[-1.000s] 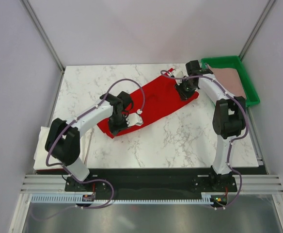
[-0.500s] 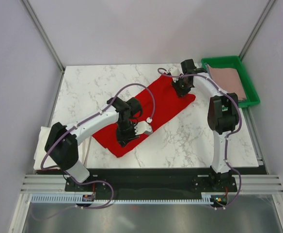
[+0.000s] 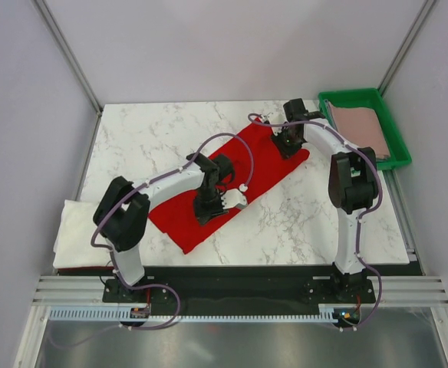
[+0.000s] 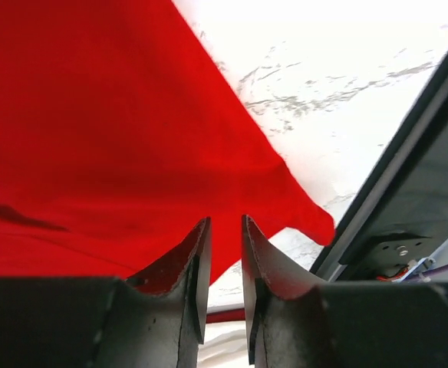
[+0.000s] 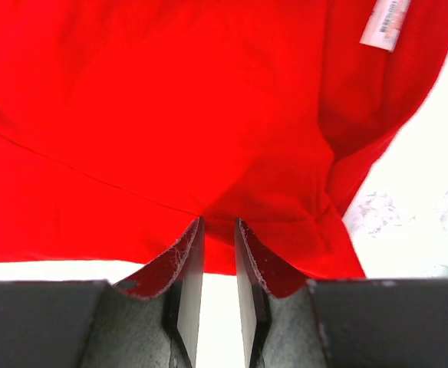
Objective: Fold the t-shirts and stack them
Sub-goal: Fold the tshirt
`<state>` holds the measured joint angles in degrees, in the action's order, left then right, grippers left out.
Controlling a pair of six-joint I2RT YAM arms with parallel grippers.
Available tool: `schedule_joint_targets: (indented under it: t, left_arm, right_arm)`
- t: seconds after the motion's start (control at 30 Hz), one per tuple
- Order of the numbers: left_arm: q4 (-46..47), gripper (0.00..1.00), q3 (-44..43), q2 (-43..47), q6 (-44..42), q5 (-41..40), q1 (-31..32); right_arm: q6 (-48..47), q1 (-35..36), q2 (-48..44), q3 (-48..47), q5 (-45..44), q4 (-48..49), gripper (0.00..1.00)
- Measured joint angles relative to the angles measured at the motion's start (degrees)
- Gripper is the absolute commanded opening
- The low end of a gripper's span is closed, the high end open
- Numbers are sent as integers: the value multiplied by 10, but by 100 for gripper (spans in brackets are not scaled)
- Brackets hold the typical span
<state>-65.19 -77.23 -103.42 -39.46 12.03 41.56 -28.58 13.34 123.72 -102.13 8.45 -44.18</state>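
Left wrist — tool [image 4: 225,221] barely parted at red t-shirt [image 4: 93,115].

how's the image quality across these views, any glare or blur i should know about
Top external: even, soft light, sharp, only faint shadows on the table. Left wrist: the table is blown out to near white, and the dark fingers are soft, close to the lens. Right wrist: the red t-shirt is saturated, its white label too blurred to read.

Left tool [image 4: 225,222] points downward, its jaws a narrow gap apart; the left arm [image 3: 166,184] is bent sharply at the elbow behind it. Right tool [image 5: 218,221] is likewise slightly parted, the right arm [image 3: 345,165] bent sharply behind it.
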Motion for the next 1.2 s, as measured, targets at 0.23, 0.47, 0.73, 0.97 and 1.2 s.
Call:
schedule_joint_targets:
  t: [0.23, 0.47, 0.73, 0.97, 1.2]
  left_arm:
    - [57, 27, 45, -49, -4, -28, -29]
    - [55, 26, 22, -86, -1, -24, -31]
    - [46, 26, -52, -132, 2, -12, 24]
    - [45, 26, -168, -193, 11, 16, 84]
    - [5, 27, -233, -180, 11, 17, 84]
  right_arm:
    - [-2, 0, 31, -20, -20, 5, 29]
    - [-11, 1, 102, -106, -44, -5, 28]
    - [-42, 4, 190, -248, -73, 0, 27]
    - [-63, 8, 252, -351, -102, 21, 27]
    - [-57, 8, 181, -254, -112, 60, 31]
